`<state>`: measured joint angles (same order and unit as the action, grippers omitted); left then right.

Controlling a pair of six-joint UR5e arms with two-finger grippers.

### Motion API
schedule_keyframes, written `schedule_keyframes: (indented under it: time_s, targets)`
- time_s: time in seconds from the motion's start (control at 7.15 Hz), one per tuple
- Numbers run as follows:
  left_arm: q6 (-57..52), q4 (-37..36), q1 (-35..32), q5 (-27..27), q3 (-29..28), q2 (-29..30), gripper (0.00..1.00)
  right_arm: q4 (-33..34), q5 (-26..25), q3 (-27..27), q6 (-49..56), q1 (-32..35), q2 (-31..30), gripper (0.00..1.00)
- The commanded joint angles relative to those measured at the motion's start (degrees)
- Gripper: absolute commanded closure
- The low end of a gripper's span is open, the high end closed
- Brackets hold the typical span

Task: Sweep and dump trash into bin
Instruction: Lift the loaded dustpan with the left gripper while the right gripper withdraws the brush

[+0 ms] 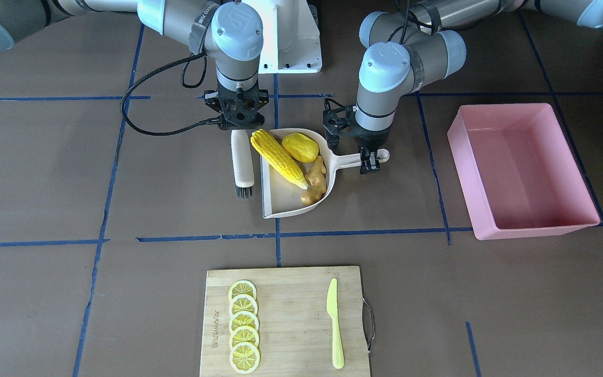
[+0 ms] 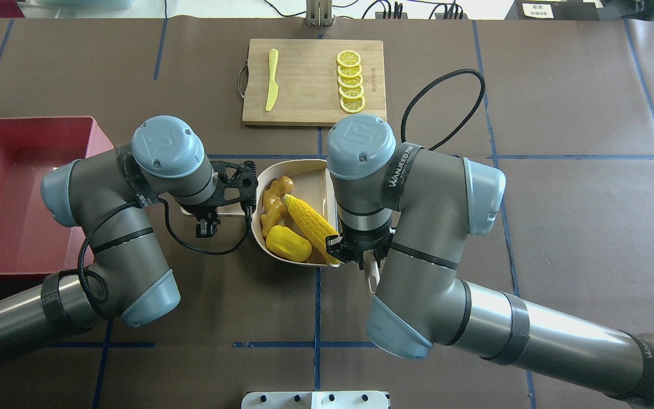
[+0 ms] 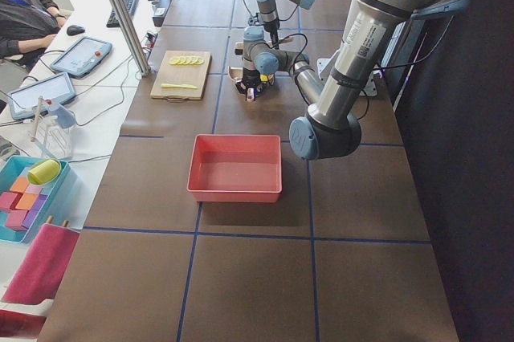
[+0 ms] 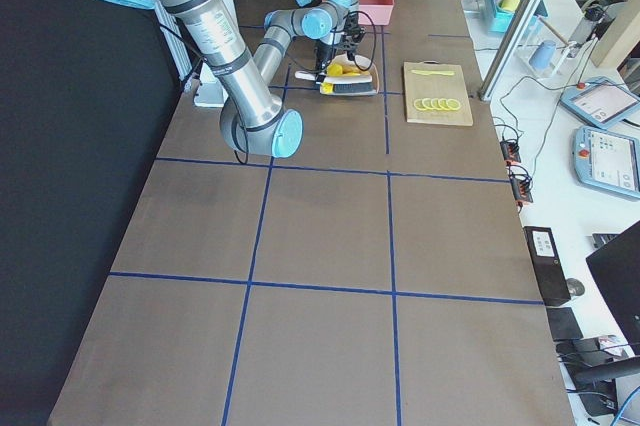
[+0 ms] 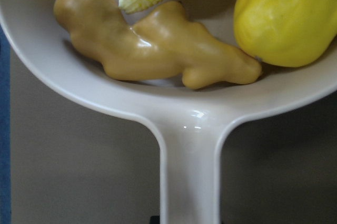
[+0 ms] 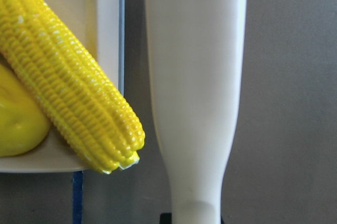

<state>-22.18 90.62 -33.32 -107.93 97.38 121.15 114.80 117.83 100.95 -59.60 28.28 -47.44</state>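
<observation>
The trash lies in the cream dustpan (image 1: pixel 280 203): a corn cob (image 1: pixel 279 158), a rounded yellow lump (image 1: pixel 300 147) and a tan ginger root (image 1: pixel 315 180). My left gripper (image 1: pixel 369 163) is shut on the dustpan's handle (image 5: pixel 189 182), and the pan rests flat on the table. My right gripper (image 1: pixel 239 128) is shut on the top end of a white brush (image 1: pixel 242 162) held up off the table beside the pan, bristles pointing away from the robot. The pink bin (image 1: pixel 532 178) stands empty beyond my left arm, about a hand's width from the handle's ring end.
A wooden cutting board (image 1: pixel 291 314) sits on the far side of the table, carrying a row of lemon slices (image 1: pixel 243 324) and a yellow-green knife (image 1: pixel 335 322). Blue tape lines cross the brown table. Both arms crowd close around the dustpan.
</observation>
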Motion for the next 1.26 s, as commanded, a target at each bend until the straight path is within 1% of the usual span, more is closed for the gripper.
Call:
schedule_keyframes:
  time_s: [0.0, 0.14, 0.28, 0.42, 0.56, 0.7, 0.84, 1.12]
  targets:
    - [0.03, 0.52, -0.78, -2.01, 0.00, -0.21, 1.00, 0.16, 0.39, 1.44, 0.45, 1.07, -1.08, 1.00]
    - [0.12, 3.40, -1.31, -5.41, 0.00, -1.51, 1.00, 0.25, 0.39, 1.44, 0.97, 1.51, -1.17, 1.00]
    - [0.38, 5.95, -1.92, -6.75, -0.09, -2.49, 1.00, 0.34, 0.39, 1.44, 1.32, 1.86, -1.43, 1.00]
    - [2.12, 6.93, -2.19, -7.20, -0.09, -2.58, 1.00, 0.34, 0.39, 1.53, 1.76, 2.04, -1.69, 1.00]
    - [2.58, 8.16, -2.71, -9.38, -0.09, -2.58, 1.00, 0.34, 0.39, 1.70, 1.85, 2.56, -1.78, 1.00]
    - [3.62, 9.39, -3.50, -10.36, -0.09, -2.67, 1.00, 0.43, 0.39, 1.97, 2.03, 2.74, -2.13, 1.00]
    - [5.64, 11.06, -4.29, -10.46, 0.00, -2.67, 1.00, 0.43, 0.39, 1.97, 2.29, 2.92, -2.22, 1.00]
    - [7.93, 11.16, -6.13, -12.64, 0.52, -2.58, 1.00, 0.43, 0.39, 1.97, 2.29, 3.70, -2.48, 1.00]
